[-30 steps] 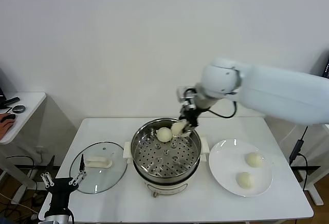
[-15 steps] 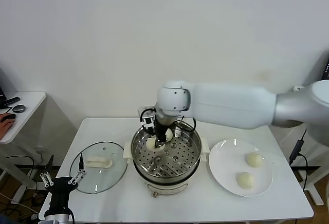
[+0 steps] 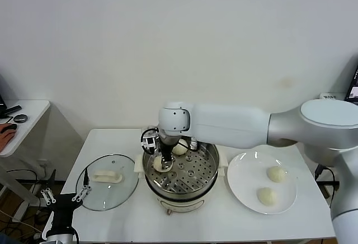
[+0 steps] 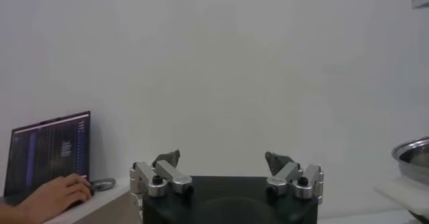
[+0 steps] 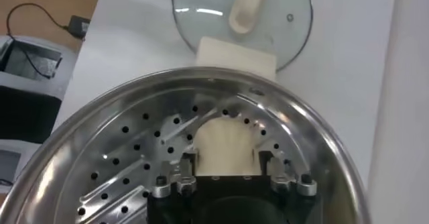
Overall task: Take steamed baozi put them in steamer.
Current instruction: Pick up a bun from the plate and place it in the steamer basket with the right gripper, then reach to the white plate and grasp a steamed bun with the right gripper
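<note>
While the right gripper [image 3: 161,162] hangs low inside the steamer [image 3: 180,168], near its left wall, its fingers stand apart on either side of a baozi [image 5: 226,150] that rests on the perforated tray; the right wrist view shows the bun between the fingertips, and whether the pads are clear of the dough I cannot tell. It looks like a release, not a grip.

What could go wrong, as I judge it: soft dough may cling to a pad, so a lift straight up could drag the bun off the tray or tip it against the steel wall. A sideways pull-out could also nudge the second baozi [image 3: 179,148], which sits just beyond, toward the steamer's back rim and close to the arm.

Each bun is a round dome sitting flat side down, crown up, with no long axis to speak of; it points nowhere in particular.

Outward from the pot, two more baozi [image 3: 276,174] wait on the white plate [image 3: 241,189] near the table's right edge, well apart from the steamer. The glass lid [image 3: 107,180] lies by the left edge. The left gripper [image 4: 226,176] is parked off the table's front left corner, fingers wide, holding nothing.
</note>
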